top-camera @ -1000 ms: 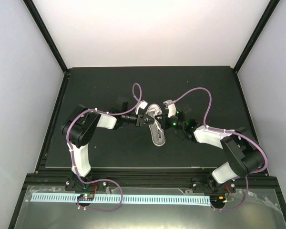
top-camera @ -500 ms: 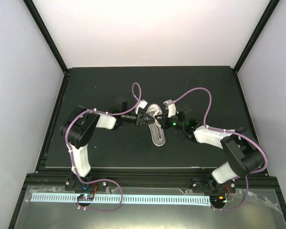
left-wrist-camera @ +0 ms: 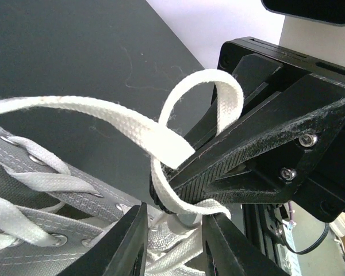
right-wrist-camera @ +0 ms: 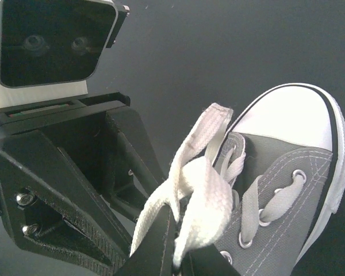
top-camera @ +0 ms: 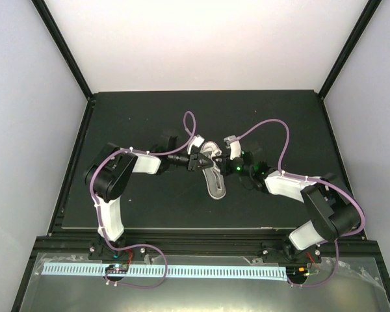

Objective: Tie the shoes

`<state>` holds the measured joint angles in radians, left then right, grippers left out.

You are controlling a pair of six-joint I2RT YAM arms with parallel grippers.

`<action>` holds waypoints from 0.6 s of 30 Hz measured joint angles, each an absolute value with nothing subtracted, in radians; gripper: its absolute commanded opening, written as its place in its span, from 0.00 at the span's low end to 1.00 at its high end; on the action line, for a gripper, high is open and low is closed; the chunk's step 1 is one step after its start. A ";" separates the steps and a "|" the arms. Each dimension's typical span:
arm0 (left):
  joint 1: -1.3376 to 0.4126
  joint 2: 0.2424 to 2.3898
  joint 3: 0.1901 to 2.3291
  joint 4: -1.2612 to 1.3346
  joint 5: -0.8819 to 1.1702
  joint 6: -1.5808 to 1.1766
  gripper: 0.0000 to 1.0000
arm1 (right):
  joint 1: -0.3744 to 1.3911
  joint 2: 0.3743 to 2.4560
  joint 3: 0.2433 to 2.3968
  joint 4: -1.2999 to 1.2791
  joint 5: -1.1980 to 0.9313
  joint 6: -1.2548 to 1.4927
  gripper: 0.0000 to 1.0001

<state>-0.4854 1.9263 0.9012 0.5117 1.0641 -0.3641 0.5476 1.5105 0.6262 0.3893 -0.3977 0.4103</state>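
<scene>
Meeting over sneaker (right-wrist-camera: 282, 167): right gripper (right-wrist-camera: 175, 248) pinching lace loop (right-wrist-camera: 191, 183), left gripper (left-wrist-camera: 170, 241) jaws apart.

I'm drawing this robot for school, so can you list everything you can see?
shoe: one, grey with a white toe, middle of the table.
laces: white, threaded through the shoe, ends pulled up.
table: one, black, under everything.
walls: pale, around the table.
strip: one, white, near edge by the arm bases.
cables: purple, looping along both arms.
arms: two, black and white, reaching in from either side of the shoe.
left claw: one, black, jaws apart at the lacing.
right claw: one, black, shut on a lace.
</scene>
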 measured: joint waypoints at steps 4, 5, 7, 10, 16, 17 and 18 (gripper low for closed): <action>-0.488 1.927 0.908 0.499 1.068 -0.351 0.16 | 0.547 1.510 0.626 0.386 -0.390 0.410 0.02; -0.489 1.927 0.909 0.498 1.069 -0.350 0.14 | 0.547 1.510 0.626 0.386 -0.389 0.410 0.02; -0.490 1.926 0.910 0.494 1.070 -0.347 0.08 | 0.547 1.510 0.626 0.382 -0.385 0.410 0.02; -0.492 1.927 0.910 0.489 1.074 -0.344 0.02 | 0.547 1.510 0.626 0.381 -0.379 0.410 0.02; -0.494 1.927 0.910 0.475 1.056 -0.340 0.02 | 0.550 1.510 0.626 0.391 -0.388 0.410 0.01; -0.494 1.927 0.910 0.474 1.047 -0.337 0.02 | 0.549 1.510 0.626 0.391 -0.389 0.410 0.02; -0.494 1.926 0.910 0.472 1.038 -0.334 0.02 | 0.549 1.510 0.626 0.390 -0.390 0.410 0.02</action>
